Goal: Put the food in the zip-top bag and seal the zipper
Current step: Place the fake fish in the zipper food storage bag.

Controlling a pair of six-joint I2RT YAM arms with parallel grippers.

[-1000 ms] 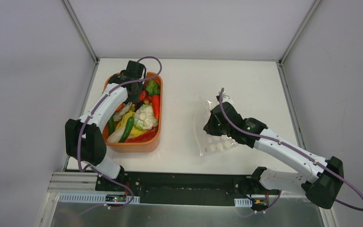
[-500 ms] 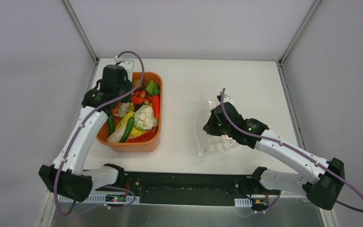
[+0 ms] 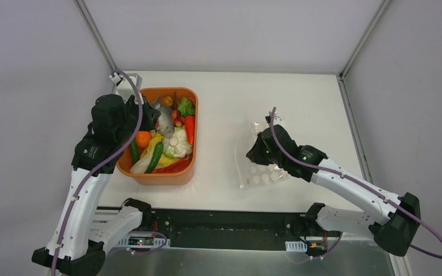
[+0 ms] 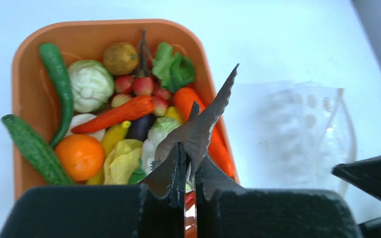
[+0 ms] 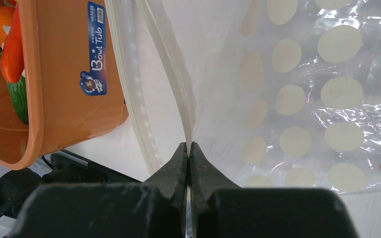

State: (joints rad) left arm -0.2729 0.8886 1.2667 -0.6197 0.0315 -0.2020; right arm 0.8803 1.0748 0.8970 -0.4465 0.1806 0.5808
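While the right arm reaches over the near part of the tabletop (image 3: 224,103), the right hand (image 5: 188,148) has its two fingers pressed together on the edge of the zip-top bag (image 5: 327,99). It pinches one lip of the mouth just at the zipper (image 5: 167,54). This lip is lifted, and the second lip runs apart from it, so the mouth stands a little open toward the orange tub (image 5: 64,99). The rest of the bag lies flat on the tabletop, to the right of the tub and not touching it.

On the other side, the left hand (image 4: 189,158) is clamped on a thin fin or tail of a dark grey toy fish (image 4: 203,124) and holds it in the air above the tub. Beyond the fish, the other food lies in the tub: an orange ball (image 4: 79,156), a green cucumber (image 4: 30,148), a carrot (image 4: 114,114), a whitish cabbage (image 4: 90,84) and, at the far end, a green leafy piece (image 4: 176,69).
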